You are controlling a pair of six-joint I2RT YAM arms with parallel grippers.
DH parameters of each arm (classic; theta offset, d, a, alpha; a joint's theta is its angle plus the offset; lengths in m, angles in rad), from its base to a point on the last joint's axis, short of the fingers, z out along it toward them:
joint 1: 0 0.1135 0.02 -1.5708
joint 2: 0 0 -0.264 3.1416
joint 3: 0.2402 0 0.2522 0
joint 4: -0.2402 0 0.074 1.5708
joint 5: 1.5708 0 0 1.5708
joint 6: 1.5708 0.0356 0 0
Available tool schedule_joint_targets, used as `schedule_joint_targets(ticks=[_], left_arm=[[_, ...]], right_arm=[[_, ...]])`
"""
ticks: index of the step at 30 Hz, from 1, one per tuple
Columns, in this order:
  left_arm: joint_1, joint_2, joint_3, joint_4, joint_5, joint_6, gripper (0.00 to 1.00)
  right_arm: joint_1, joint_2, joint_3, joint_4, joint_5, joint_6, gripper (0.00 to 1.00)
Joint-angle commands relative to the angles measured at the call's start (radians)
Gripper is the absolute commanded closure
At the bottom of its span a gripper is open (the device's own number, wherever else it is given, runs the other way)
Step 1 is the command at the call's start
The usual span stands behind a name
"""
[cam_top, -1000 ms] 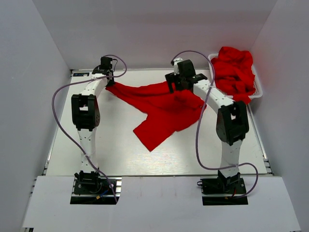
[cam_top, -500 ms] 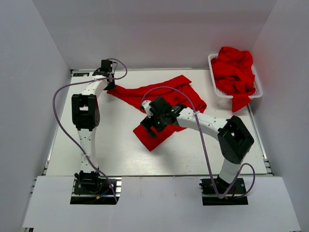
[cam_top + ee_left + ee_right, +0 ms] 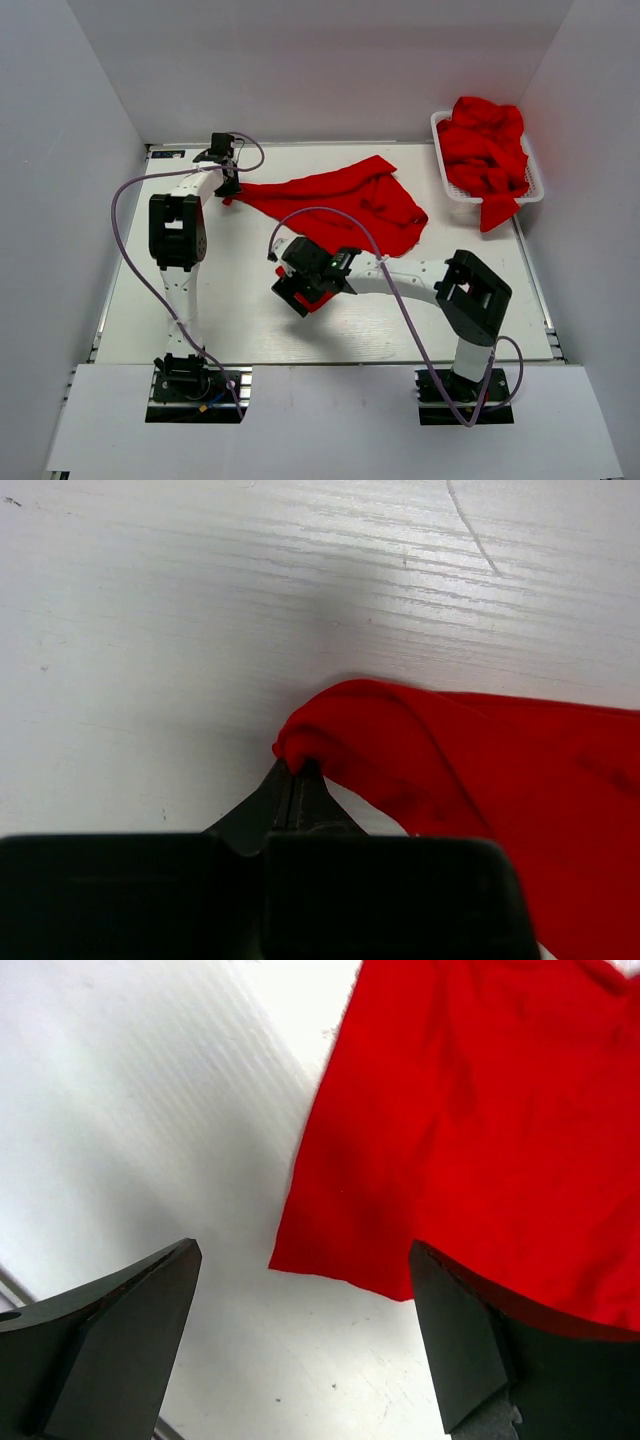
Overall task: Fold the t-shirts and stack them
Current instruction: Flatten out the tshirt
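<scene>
One red t-shirt (image 3: 350, 200) lies spread and crumpled on the white table, from the far left to the middle. My left gripper (image 3: 229, 187) is shut on its far-left corner; the left wrist view shows the pinched fold (image 3: 310, 735) at my closed fingertips. My right gripper (image 3: 296, 291) is open and empty, low over the shirt's near corner (image 3: 318, 299). In the right wrist view that red corner (image 3: 460, 1140) lies between and ahead of my fingers (image 3: 130, 1330). More red shirts (image 3: 485, 150) are heaped in the basket.
A white mesh basket (image 3: 535, 190) stands at the far right corner, with one shirt hanging over its near rim. White walls close the table on three sides. The right arm's cable (image 3: 395, 310) loops over the table.
My right gripper left the shirt's far edge and swung down and left to its near corner, now open. The shirt has settled flatter. The left gripper holds its corner almost unmoved.
</scene>
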Motion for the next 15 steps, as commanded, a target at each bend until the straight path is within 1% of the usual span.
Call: schedule_joint_targets(ticks=[1, 4, 9, 10, 15], left_arm=[[0.006, -0.102, -0.022, 0.012, 0.008, 0.005, 1.00], [0.006, -0.114, -0.052, 0.022, 0.008, 0.005, 1.00], [0.006, -0.124, -0.062, 0.031, 0.008, 0.005, 1.00], [0.006, -0.124, -0.062, 0.031, 0.008, 0.005, 1.00], [0.006, -0.124, -0.062, 0.031, 0.017, 0.005, 1.00]], right_arm=[[0.013, 0.033, -0.010, 0.006, 0.101, 0.066, 0.10], [0.018, 0.024, -0.049, 0.027, 0.140, 0.095, 0.10], [0.021, 0.041, -0.067, 0.054, 0.092, 0.101, 0.10], [0.018, 0.047, -0.067, 0.061, 0.076, 0.098, 0.11], [0.024, 0.053, -0.072, 0.091, 0.085, 0.089, 0.11]])
